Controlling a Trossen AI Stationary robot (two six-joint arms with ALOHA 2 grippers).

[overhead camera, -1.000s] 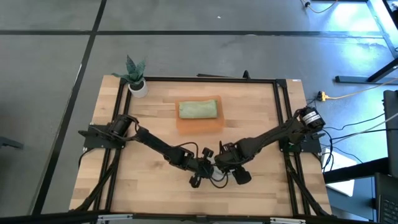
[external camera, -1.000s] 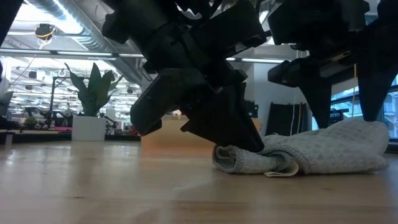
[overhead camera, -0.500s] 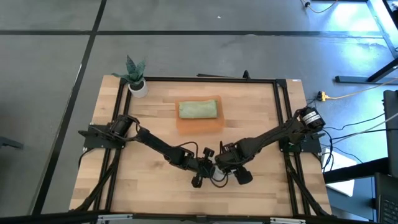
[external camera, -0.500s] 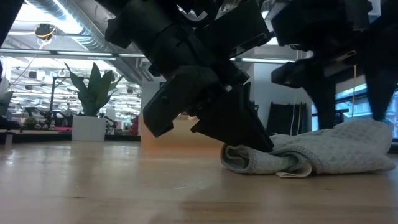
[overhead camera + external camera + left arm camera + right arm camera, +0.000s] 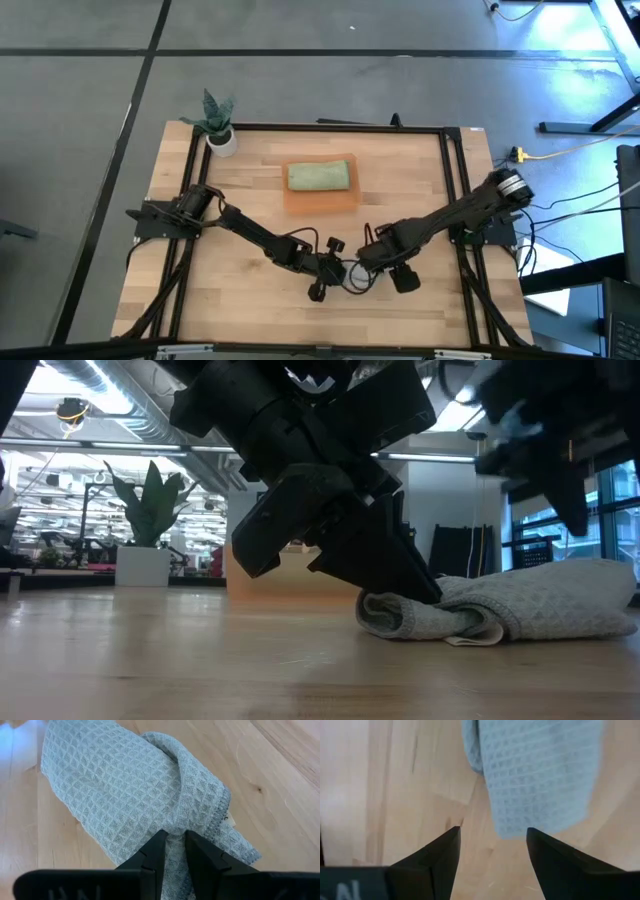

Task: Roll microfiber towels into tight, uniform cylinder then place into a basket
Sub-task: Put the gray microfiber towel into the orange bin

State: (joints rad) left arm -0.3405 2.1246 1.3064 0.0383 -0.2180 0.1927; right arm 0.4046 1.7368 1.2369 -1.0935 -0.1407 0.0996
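Observation:
A grey waffle-weave towel (image 5: pixel 520 608) lies partly rolled on the wooden table near its front middle, and also fills the left wrist view (image 5: pixel 125 785). My left gripper (image 5: pixel 172 840) slants down onto the towel's rolled end and is shut on it. My right gripper (image 5: pixel 492 845) hangs open above the towel's other end (image 5: pixel 540 775), pointing down and touching nothing. The orange basket (image 5: pixel 322 200) sits at the far middle of the table with a rolled green towel (image 5: pixel 318 177) in it. My left gripper pinches the towel's rolled-over end (image 5: pixel 175 827) between its two fingers, where a hemmed edge (image 5: pixel 217 815) wraps across the bundle. The fingers (image 5: pixel 405 575) come slanting down from the table's left side. The towel lies on the table, slack, several layers in the hold.
A small white pot with a green plant (image 5: pixel 220 130) stands at the table's far left corner. A black frame (image 5: pixel 450 180) runs along the table's sides. Bare wood lies to the left of the towel and in front of it.
My right gripper has risen off the grey towel's right end and gone a little toward the table's right edge, its fingers still apart. The towel stays on the table in my left gripper's hold.

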